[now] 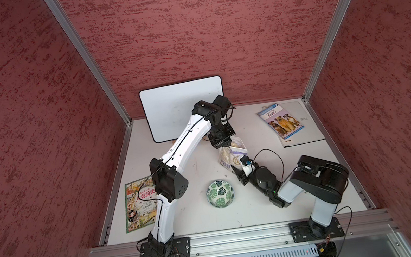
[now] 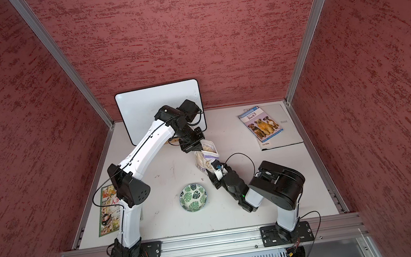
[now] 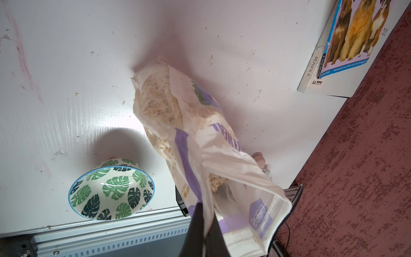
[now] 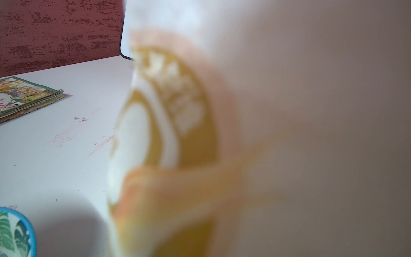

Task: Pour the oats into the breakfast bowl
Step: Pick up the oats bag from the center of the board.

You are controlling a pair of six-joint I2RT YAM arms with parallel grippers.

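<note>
The 2 top views look steeply down from high above the table (image 1: 197, 217), nearly alike, with the breakfast bowl (image 1: 220, 193) mid-scene. The left wrist view looks down along the oats bag (image 3: 200, 138) toward the bowl. The right wrist view sits low beside the bowl, pressed blurrily against the bag. All 4 views share the bowl.

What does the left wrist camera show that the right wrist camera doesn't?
Only the left wrist view: the left gripper pinching the oats bag by its top edge, the flakes sharp inside, and the dog book. Only the right wrist view: the bag's gold seal, blurred and very close, and the illustrated book. Both: the empty breakfast bowl and the white table.
</note>
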